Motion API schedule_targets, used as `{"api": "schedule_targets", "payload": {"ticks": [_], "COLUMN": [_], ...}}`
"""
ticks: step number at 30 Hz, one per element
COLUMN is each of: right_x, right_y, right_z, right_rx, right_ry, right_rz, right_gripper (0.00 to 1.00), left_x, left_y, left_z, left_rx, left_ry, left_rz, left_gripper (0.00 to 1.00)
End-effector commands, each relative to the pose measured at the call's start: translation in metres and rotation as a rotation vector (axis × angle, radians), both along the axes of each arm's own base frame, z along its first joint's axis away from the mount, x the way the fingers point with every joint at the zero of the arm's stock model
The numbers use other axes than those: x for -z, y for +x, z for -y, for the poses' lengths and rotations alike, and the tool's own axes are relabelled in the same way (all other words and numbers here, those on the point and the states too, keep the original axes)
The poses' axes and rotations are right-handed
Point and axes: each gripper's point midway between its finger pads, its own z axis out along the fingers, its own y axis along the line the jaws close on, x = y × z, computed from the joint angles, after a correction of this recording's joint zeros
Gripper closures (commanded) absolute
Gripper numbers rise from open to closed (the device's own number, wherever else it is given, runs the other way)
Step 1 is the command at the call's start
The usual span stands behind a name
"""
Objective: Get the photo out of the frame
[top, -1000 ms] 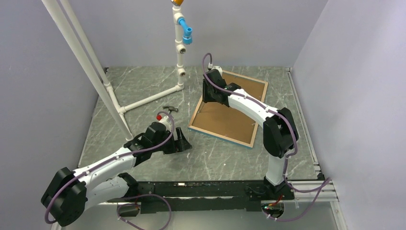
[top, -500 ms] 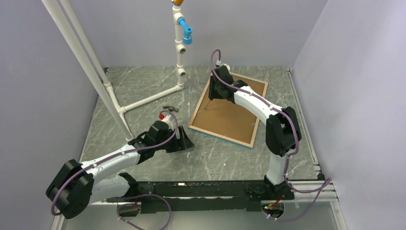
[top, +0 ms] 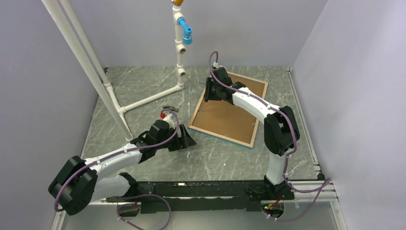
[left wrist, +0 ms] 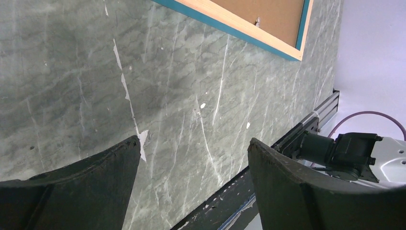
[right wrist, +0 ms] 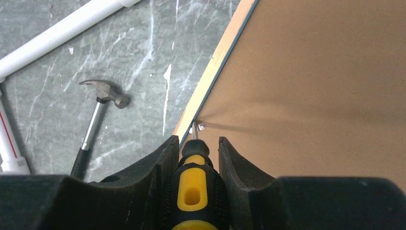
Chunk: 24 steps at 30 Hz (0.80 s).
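Note:
The frame [top: 225, 117] lies face down at the back right of the table, brown board up, with a pale rim and turquoise edge. The photo is hidden under the board. My right gripper [top: 208, 94] hangs over the frame's left edge, shut on a yellow and black screwdriver [right wrist: 196, 187]. The screwdriver's tip rests at a small metal clip [right wrist: 201, 126] on the board [right wrist: 311, 72], just inside the rim. My left gripper [top: 187, 140] stands open and holds nothing, low over bare table near the frame's near left corner. The left wrist view shows the frame's corner [left wrist: 293, 48] beyond the left gripper [left wrist: 194, 143].
A hammer [top: 168, 109] lies on the table left of the frame, also in the right wrist view as the hammer [right wrist: 98, 115]. A white pipe stand [top: 179, 52] rises at the back, with long white pipes [top: 86, 62] slanting at the left. The arms' black base rail [top: 201, 189] runs along the near edge.
My right gripper has stayed at the frame's left edge, screwdriver still held. My left gripper has crept right toward the frame's near corner, still open.

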Motion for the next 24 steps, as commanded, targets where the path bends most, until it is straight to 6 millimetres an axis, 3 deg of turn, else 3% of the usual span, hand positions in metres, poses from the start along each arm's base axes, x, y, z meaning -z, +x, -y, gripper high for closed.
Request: {"api": "schedule_targets", "payload": {"ticks": [1, 13, 24], "right_x": [0.001, 0.011, 0.008], "right_y": [-0.002, -0.025, -0.029], "right_z": [-0.008, 0.001, -0.01], "right_rx": [-0.016, -0.031, -0.104], "right_ry": [0.009, -0.148, -0.346], "right_rz": [-0.003, -0.048, -0.019], "right_gripper": [1.0, 1.0, 1.0], "left_x": [-0.006, -0.006, -0.001], "left_y": [0.002, 0.001, -0.003], "left_z": [0.005, 0.003, 0.002], "left_rx": [0.011, 0.006, 0.005], "left_ry": [-0.028, -0.027, -0.027], "left_rz": [0.019, 0.026, 0.012], "left_gripper": [0.14, 0.14, 0.14]}}
